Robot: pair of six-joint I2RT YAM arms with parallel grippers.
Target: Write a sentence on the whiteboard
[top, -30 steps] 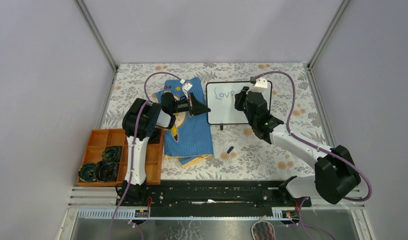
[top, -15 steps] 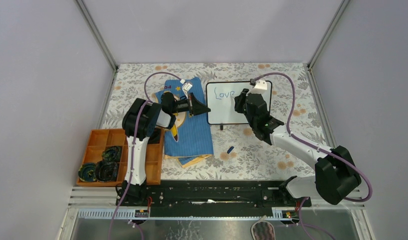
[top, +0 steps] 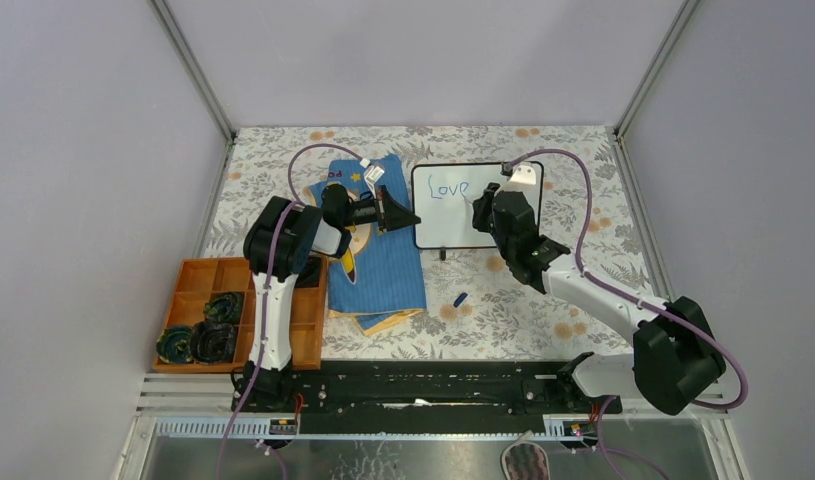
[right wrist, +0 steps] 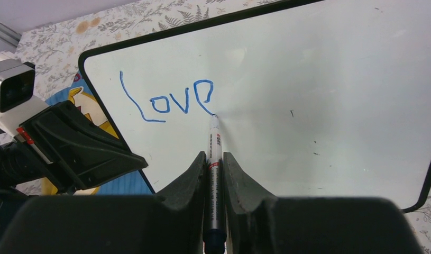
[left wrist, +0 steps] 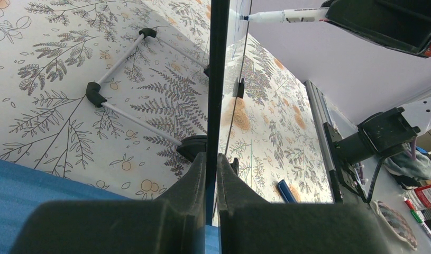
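Right gripper (right wrist: 214,156) clenches a marker (right wrist: 214,138), tip touching the whiteboard (right wrist: 319,79) at the writing (right wrist: 168,100) "Love" (the e's tail); left gripper (left wrist: 212,159) pinches the whiteboard's left edge, beside a blue cloth (top: 383,265).

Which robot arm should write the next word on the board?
Right. The right fingers grip the marker, its tip on the whiteboard just after "Love". The left fingers are clamped on the whiteboard's edge.

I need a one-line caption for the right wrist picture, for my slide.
Right gripper holds a marker, its tip at the last letter of blue "Love" written on the whiteboard.
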